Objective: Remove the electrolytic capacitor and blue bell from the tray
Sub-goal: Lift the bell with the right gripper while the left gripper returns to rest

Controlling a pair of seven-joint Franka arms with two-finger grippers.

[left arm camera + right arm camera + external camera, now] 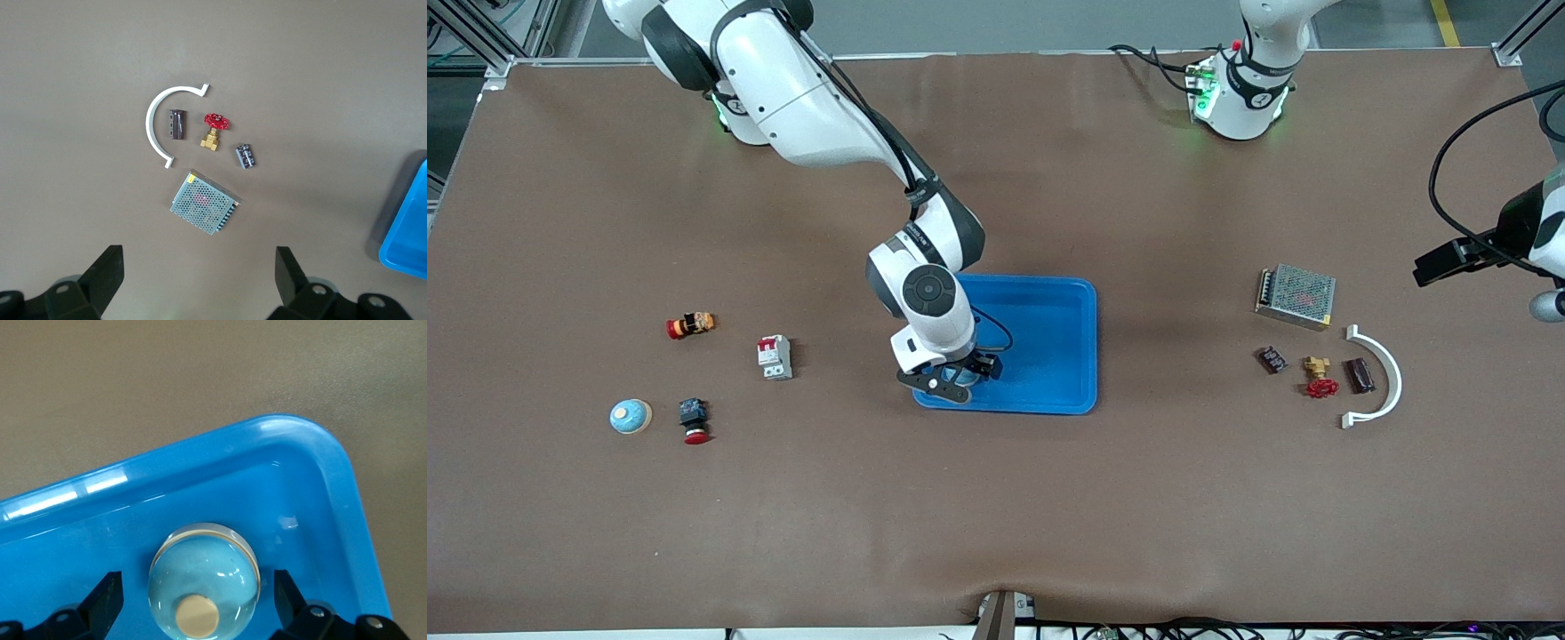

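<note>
The right gripper (pixel 193 597) hangs open around a pale blue bell (pixel 203 583) in the blue tray (pixel 1063 356). The left gripper (pixel 200 273), also open, waits above the surface (pixel 996 498) near a mesh-topped box (pixel 203 203).

The front view looks down from high across the table (pixel 605 533), facing the arm bases along its top edge, and takes in the whole surface. The left wrist view looks straight down from well above the metal box (pixel 204 211) and small parts, catching the blue tray (pixel 408 233) at its edge. The right wrist view sits close over that tray's corner (pixel 313 453); both show in the front view.
</note>
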